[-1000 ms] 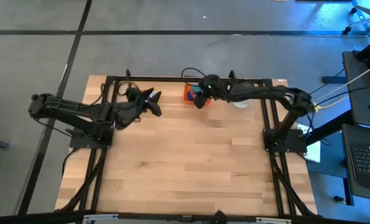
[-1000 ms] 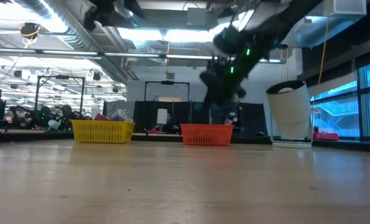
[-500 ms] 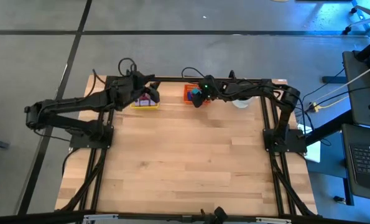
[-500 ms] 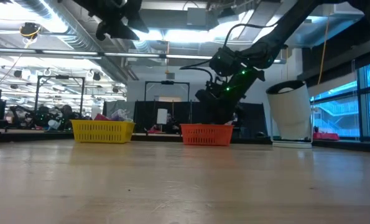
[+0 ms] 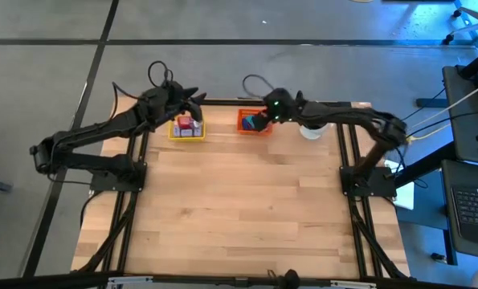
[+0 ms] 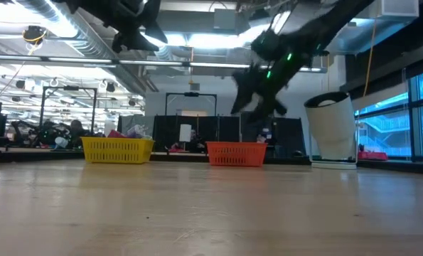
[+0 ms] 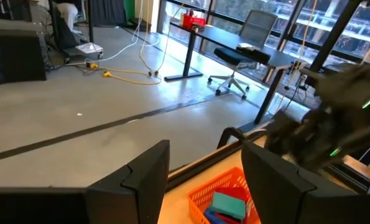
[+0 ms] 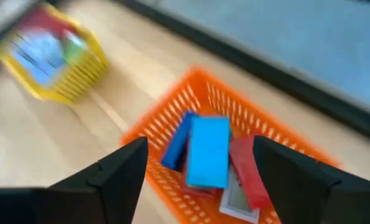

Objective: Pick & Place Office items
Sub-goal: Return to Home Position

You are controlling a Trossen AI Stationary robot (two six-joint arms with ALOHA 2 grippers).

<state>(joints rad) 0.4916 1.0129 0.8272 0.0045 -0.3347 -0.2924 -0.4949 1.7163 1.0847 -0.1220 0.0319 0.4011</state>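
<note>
The left gripper (image 7: pixel 203 155) hangs high over the table's far edge, just beyond the yellow bin (image 6: pixel 117 151), its 2 fingers partly open and empty. That bin holds red, lilac and white pieces (image 5: pixel 186 126). To the right, the orange bin (image 6: pixel 236 153) holds a light blue block (image 8: pixel 208 152) lying flat, long axis parallel to a red block (image 8: pixel 247 171). The right gripper (image 8: pixel 200 143) hovers above, fingers wide, empty. A white round container (image 6: pixel 332 128) stands farthest right.

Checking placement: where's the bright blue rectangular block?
The bright blue block lies in the orange plastic basket at the table's far edge, right of the yellow basket, beside a red piece.
</note>
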